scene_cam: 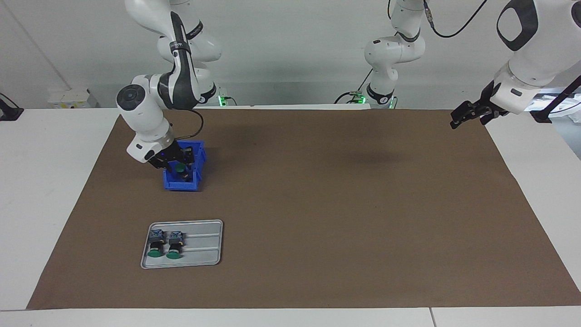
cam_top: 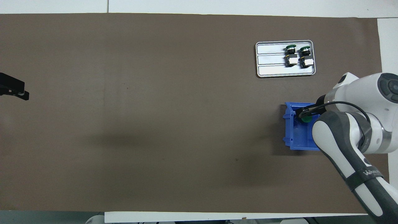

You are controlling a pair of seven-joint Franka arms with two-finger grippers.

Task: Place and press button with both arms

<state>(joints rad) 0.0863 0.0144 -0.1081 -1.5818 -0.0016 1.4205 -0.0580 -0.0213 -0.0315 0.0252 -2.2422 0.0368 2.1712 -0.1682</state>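
- Button (scene_cam: 180,168) sits in the blue bin (scene_cam: 198,152) beneath the right claw (scene_cam: 178,164); grip unclear, so lift slowly.
- Left claw (scene_cam: 470,113) waits released.

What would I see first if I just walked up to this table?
Probably the bright blue bin on the brown mat, with the right gripper dipping into it at a green button. Next, the silver tray, farther from the robots, with two more green buttons lying side by side. The left gripper waits in the air, open, over the mat's edge.
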